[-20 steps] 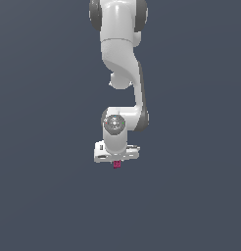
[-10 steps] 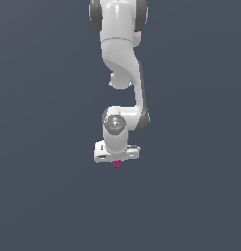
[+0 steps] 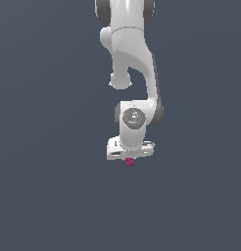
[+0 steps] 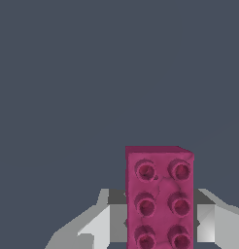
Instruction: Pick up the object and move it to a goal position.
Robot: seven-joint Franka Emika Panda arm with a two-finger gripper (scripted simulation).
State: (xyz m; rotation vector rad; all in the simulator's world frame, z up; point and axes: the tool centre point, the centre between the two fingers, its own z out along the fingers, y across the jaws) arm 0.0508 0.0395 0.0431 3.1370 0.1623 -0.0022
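The block (image 4: 159,199) is a small magenta-red brick, rectangular, its facing side covered with two columns of round studs and a faintly mottled, ridged skin. In the wrist view it sits between the two fingers (image 4: 205,222), its long axis running along the line of the hand, with pale grey finger faces pressed close on either side. The fingers look closed on the block, gripping it across its narrow width.

In the exterior view the block (image 3: 129,161) shows only as a tiny red tip poking out just beneath the gripper (image 3: 130,156), far smaller than the hand holding it. The gripper is white and blocky, pointing straight down. Above it, the arm (image 3: 132,63) is smooth, glossy white, with rounded joints and dark bands at the top.

All around is plain dark blue-grey. No surface edge and no goal marker can be made out, so I cannot tell whether the block rests on anything or hangs in the air.
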